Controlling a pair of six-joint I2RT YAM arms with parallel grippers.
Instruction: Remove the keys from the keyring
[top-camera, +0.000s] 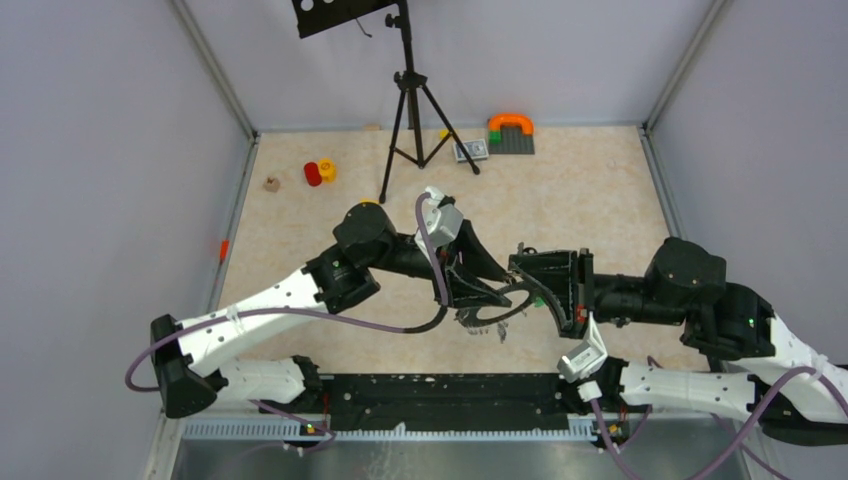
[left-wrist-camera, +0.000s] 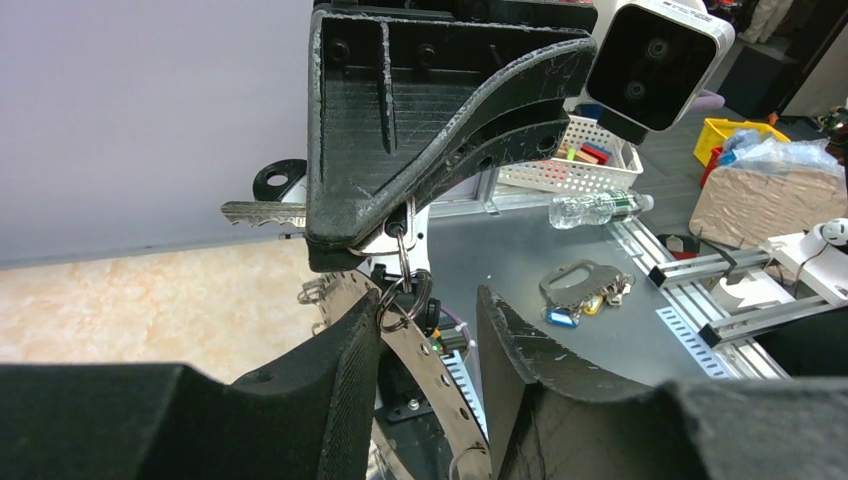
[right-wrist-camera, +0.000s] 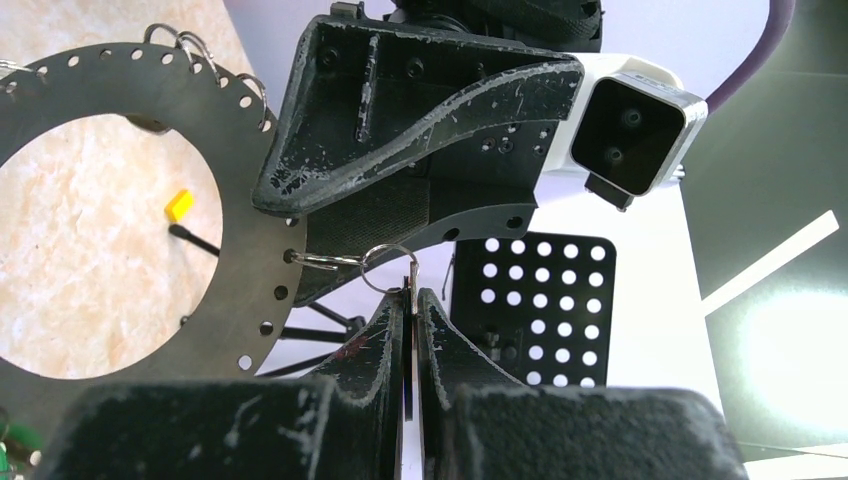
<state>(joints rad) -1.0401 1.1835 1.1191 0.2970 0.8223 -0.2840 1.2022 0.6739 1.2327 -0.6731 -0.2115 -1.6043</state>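
1. Above the beige table (top-camera: 600, 200), both arms meet in mid-air.
2. Right gripper (right-wrist-camera: 410, 300) is pinched tight on one key (left-wrist-camera: 255, 213), which hangs from a small split ring (right-wrist-camera: 385, 265).
3. That loop threads an edge hole of the keyring (right-wrist-camera: 90, 80), which lies just to the left and is not yet clamped by the left gripper (left-wrist-camera: 428, 305).

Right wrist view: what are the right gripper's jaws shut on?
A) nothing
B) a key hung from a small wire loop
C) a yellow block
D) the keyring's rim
B: the right gripper is clamped on a key, linked by a small wire loop to a hole in the keyring.
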